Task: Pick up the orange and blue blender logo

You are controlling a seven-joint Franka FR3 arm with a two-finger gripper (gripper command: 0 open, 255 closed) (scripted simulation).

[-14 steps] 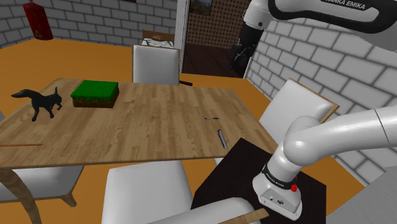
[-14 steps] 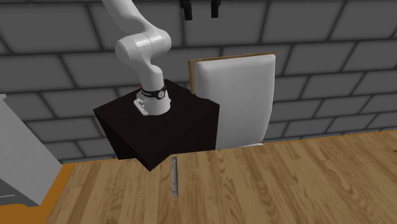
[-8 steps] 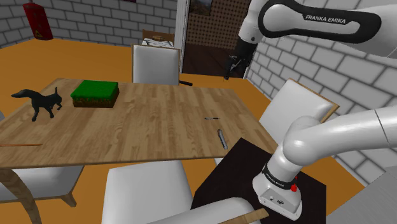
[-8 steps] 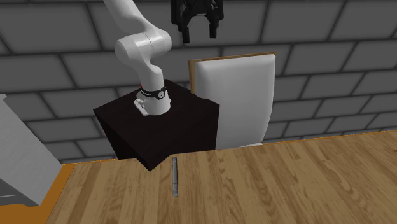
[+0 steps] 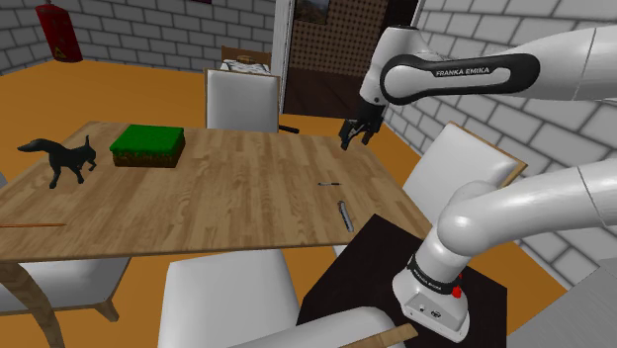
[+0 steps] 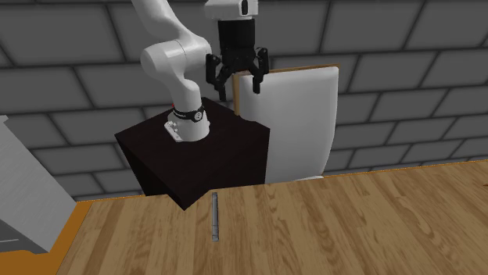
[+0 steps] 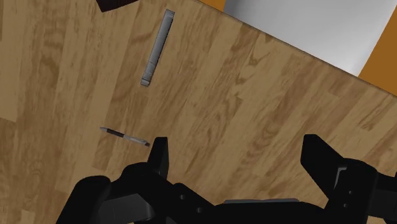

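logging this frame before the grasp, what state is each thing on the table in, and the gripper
gripper: open, holding nothing, above the table
grey bar: lying flat near the table's edge
pen: lying flat, apart from the grey bar
green block: resting flat on its base
black fox figure: standing upright on its legs

A wooden table (image 5: 237, 188) with a plank-grain top carries several small things. A black fox figure (image 5: 61, 160) stands near the shoulder view's left end. A block with a green top and brown sides (image 5: 147, 145) sits near it, farther back. A thin reddish stick (image 5: 30, 225) lies by the near left edge. Toward the right end lie a small pen (image 5: 329, 184) and a grey bar (image 5: 345, 215), near each other but apart.
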